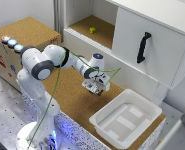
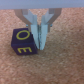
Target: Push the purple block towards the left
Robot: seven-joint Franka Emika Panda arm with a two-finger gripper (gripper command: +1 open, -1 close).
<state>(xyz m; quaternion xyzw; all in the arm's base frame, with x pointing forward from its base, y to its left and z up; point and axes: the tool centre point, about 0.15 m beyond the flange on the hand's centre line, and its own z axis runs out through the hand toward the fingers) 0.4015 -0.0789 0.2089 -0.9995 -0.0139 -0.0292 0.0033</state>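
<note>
Seen from the wrist, the pincer [image 2: 40, 31] stands low over the cork desk [image 2: 55, 65], its two pale fingers [image 2: 33, 27] nearly pressed together with only a thin slit between them and nothing held in that slit. The block [image 2: 22, 42], dark purple with yellow letters on its faces, sits on the desk touching the outer side of one finger, so the pincer is beside it rather than around it. That contact suggests the push is set up or just under way; how far the block has travelled cannot be read from these pictures, and the slide to the left seems mostly still to do. In the exterior view the pincer [image 1: 94, 89] hangs close to the desk [image 1: 72, 100] just beside the white tray [image 1: 151, 112], on the side toward the exterior view's left, and the block itself is hidden under the fingers there. Open cork lies beyond the pincer, away from the tray, so the block looks to have room to go. Farther back, well apart from the tray, a small yellow-green block [image 1: 92, 30] lies on the shelf [image 1: 104, 35] of the white cabinet, next to the door with the black handle [image 1: 143, 46]; it plays no part in this push.
</note>
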